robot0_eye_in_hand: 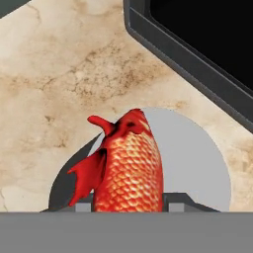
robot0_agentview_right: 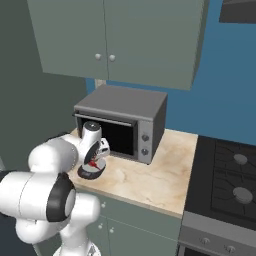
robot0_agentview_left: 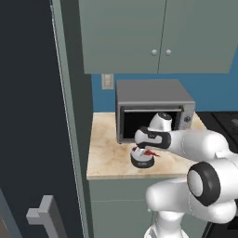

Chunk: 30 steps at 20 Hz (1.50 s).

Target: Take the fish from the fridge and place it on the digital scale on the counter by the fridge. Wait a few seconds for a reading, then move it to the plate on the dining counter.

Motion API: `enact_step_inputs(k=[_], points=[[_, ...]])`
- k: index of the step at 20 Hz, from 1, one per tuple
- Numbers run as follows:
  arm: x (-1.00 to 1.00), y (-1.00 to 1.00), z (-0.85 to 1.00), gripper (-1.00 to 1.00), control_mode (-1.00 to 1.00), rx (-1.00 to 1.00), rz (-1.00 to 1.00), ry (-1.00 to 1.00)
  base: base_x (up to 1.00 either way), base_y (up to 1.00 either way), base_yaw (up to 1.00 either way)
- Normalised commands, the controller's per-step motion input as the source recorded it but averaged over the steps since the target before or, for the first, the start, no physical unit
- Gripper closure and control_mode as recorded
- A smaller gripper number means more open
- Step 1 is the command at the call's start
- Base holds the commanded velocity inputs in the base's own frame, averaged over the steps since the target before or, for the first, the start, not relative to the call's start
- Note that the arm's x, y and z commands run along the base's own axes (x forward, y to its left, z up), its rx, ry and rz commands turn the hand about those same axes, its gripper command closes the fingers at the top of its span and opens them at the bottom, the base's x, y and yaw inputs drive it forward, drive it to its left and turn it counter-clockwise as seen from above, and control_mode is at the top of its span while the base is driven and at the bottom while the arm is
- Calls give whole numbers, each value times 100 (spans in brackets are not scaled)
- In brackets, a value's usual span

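In the left base view, the gripper is reaching down over the digital scale, which is sitting on the counter just in front of the microwave. A sliver of the fish is showing red between hand and disc. The fridge is filling the 9 o'clock side, its handle jutting out at 7 o'clock.

In the right base view, the same hand is coming at the scale from 12 o'clock, with the fish a red fleck above the disc; the stove is lying off at 3 o'clock, which the other base view barely hints at.

In the hand view, the fish is hanging scaled and bright between the fingertips, which are closing on its body, over the pale disc. I cannot tell whether it is touching. Only this view is showing the grip.

The weighing step appears to be in hand; next would be lowering, letting go and waiting for a reading.
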Motion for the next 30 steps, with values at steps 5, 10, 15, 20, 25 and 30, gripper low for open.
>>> enact_step_inputs(k=[5, 10, 15, 20, 25, 30], points=[[9, 4, -28, 100, -100, -4, 4, 2, 0, 0, 0], [0, 0, -21, 100, -100, -12, 1, 0, 0, 0, 0], [0, 0, -18, -100, -100, -13, 0, -1, 0, 0, 0], [-3, -5, 0, -100, -100, -7, 0, -9, 0, 0, 0], [-22, -13, 6, -100, -100, -1, 0, -12, 0, 0, 0], [-18, -4, 39, -100, -100, 0, 0, -14, 0, 0, 0]])
